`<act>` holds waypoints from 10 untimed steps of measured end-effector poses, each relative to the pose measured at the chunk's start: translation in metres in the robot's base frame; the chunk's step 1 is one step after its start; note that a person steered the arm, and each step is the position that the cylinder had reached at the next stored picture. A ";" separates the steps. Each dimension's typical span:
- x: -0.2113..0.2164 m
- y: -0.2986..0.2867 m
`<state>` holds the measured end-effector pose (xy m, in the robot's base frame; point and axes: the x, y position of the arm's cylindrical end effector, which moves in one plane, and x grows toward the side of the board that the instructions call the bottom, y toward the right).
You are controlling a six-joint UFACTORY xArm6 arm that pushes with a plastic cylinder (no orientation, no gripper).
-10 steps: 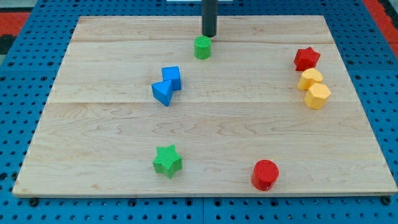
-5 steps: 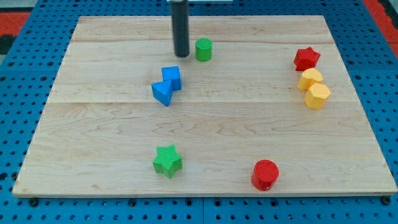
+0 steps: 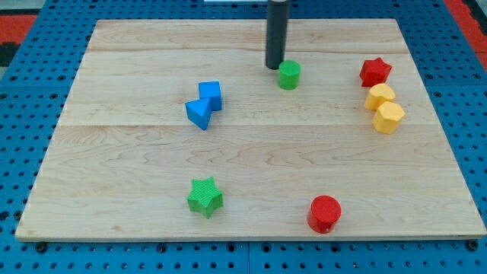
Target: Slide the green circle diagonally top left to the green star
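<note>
Up at the view's top, the rod is cut off, and my tip (image 3: pixel 275 67) touches the upper left side of the green circle (image 3: pixel 288 75). No hand shows. Two blue blocks, two yellow, two red and two green sit on the bench (image 3: pixel 137 160). Round and ribbed, the circle stands far above the green star (image 3: pixel 205 197).

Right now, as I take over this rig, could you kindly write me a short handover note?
My tip sits just to the view's left of the green circle, near the board's top edge, close to or touching it.
The green star lies near the view's bottom, left of centre, far from the circle.
Done: nothing useful; the circle is not beside the star.
Left: bring the circle down to the star's top-left side, passing the two blue blocks between them.
</note>
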<state>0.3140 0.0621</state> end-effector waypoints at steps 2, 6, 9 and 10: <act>0.008 0.055; 0.133 -0.055; 0.215 -0.119; 0.183 -0.064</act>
